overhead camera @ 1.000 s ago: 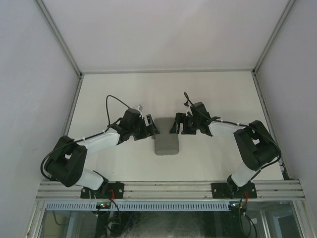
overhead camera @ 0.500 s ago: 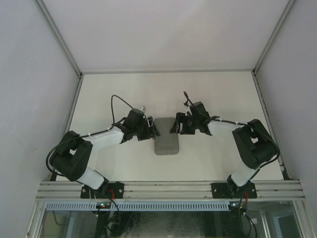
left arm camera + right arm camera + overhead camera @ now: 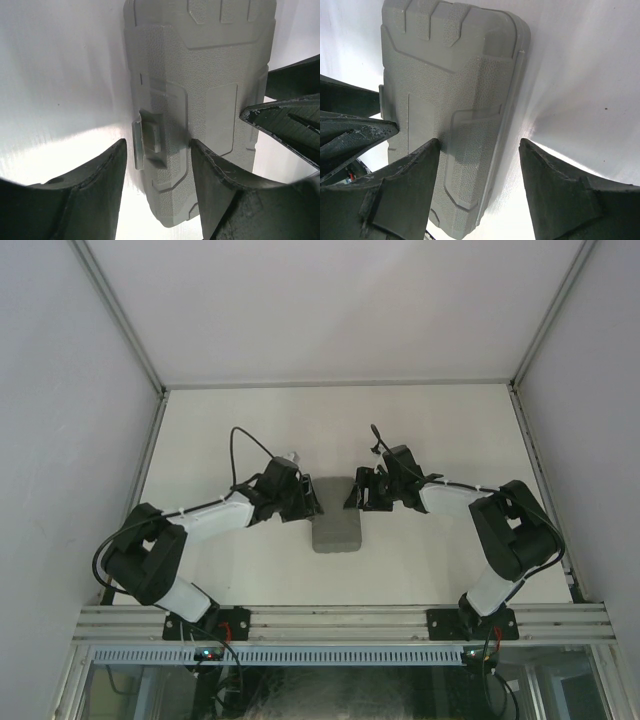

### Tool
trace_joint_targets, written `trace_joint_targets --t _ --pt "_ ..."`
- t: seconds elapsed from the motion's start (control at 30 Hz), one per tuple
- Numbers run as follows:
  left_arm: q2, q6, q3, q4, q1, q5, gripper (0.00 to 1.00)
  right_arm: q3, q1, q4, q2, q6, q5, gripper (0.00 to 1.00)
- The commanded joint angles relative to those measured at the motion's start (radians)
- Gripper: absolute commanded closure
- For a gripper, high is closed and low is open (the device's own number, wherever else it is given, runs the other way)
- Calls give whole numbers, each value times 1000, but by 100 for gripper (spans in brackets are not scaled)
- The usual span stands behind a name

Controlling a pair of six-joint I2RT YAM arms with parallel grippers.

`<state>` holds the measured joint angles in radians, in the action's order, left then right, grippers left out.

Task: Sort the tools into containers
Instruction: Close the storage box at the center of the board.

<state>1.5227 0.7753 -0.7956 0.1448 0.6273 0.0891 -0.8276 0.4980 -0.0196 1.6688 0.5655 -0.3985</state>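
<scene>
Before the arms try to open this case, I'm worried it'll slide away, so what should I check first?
1. The case is shut and lies flat on the table: ok.
2. The latch sits inside the gap of the left tool: ok.
3. The right tool straddles the opposite long edge of the case: ok.
4. Both tools are open, with gaps showing beside the case: ok.
5. Either tool is already touching the case: cannot tell.
6. The things to be sorted are in view: not ok, none visible in any view.
</scene>
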Motion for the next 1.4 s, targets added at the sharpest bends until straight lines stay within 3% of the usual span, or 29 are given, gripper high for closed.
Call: trace_joint_targets --t 0.0,0.57,1.37 --pt "0 -16 -73 59 15 -53 42 -33 7 4 8 0 9 36" --pt "26 -18 -99 89 22 -62 47 -32 10 7 12 8 8 39" --pt "42 -13 -125 92 28 -42 67 -33 7 16 22 8 -1 42"
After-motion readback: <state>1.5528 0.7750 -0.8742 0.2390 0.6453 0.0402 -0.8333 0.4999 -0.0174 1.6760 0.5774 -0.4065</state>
